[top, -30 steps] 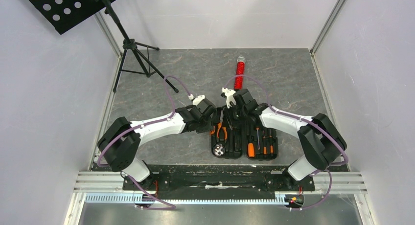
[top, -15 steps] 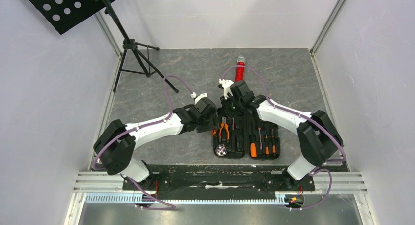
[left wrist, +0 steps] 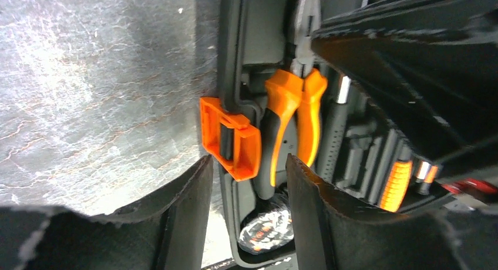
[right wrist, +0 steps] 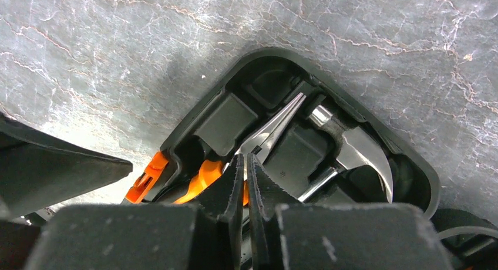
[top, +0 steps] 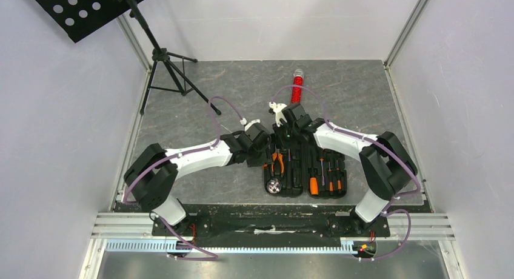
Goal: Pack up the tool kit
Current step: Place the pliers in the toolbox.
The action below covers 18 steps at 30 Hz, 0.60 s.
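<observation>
Fig. Open tool kit on the worktop (top: 339,103), seen from the room.

The black case (top: 300,170) lies opened flat near the front edge, midway between the two arm bases. Its left half holds the pliers (left wrist: 290,114) and the hammer (right wrist: 355,145). Its right half holds a row of screwdrivers (top: 324,176).

Left claw (left wrist: 248,164): spread apart and low at the case's left rim. Its fingers (left wrist: 185,205) stand on either side of the orange latch (left wrist: 230,136), which sits in the gap just beyond the tips, with no contact visible.

Right claw (right wrist: 245,164): closed, its two tips pressed together with only a thin slit between them. It hangs over the far end of the left half, right above the point where the pliers' grey nose meets the orange handles. Whether the tips touch the pliers cannot be told.

Beyond the case, a red tube (top: 296,88) lies further back on the worktop, and a black tripod stand (top: 170,67) occupies the far left corner.
</observation>
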Tool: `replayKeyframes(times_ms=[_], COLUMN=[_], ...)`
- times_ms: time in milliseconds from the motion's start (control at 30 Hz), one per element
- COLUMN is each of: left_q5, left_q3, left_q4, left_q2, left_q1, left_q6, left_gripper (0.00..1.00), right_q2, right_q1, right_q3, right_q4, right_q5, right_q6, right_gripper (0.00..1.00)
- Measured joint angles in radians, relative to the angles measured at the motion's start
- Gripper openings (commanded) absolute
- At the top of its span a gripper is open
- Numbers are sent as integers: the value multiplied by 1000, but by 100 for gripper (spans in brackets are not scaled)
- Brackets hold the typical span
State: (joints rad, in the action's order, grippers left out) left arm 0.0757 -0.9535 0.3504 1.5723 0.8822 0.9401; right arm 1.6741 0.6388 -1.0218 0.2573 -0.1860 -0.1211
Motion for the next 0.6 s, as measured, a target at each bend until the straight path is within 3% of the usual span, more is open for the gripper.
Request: replayKeyframes(times_ms=[267, 600], left_q5=[0, 4], left_q3=[-25, -53], left_q4=[27, 70], left_q2=[65, 84], left_q1=[4, 4], left_q6=[0, 1], left_gripper=[44, 21], right_q2=[29, 56], right_q1=[0, 45], right_q3=[-10, -60], right_q4=[0, 65], right_q5=[0, 89], right_q6=[0, 15], right_gripper=[3, 0])
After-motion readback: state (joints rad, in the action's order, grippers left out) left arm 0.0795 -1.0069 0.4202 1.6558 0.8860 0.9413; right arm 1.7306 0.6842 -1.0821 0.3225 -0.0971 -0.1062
